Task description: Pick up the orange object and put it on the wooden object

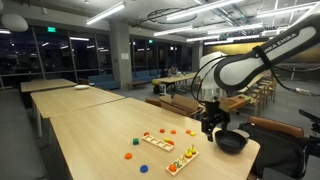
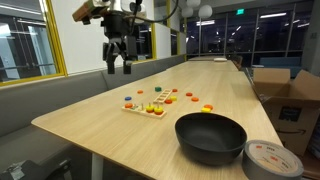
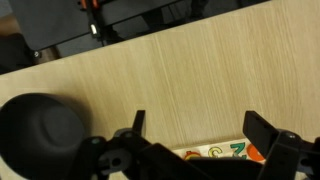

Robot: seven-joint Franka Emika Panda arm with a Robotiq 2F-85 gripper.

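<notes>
The black two-fingered gripper (image 2: 118, 63) hangs high with jaws apart and empty. The small orange piece (image 2: 207, 107) lies on the table far below and off to its side, beyond the pale wooden peg block (image 2: 150, 108). Similar coloured pieces crowd there; it could grab the wrong one.

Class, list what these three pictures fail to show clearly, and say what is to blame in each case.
- Small orange object: shape too small, exterior view.
- Pale wooden rectangular block: pegs blurred, too small.
- Flat board: cut off by the bottom edge and the claw in the wrist view.
- Round grey tin: clipped by the frame's bottom edge.
</notes>
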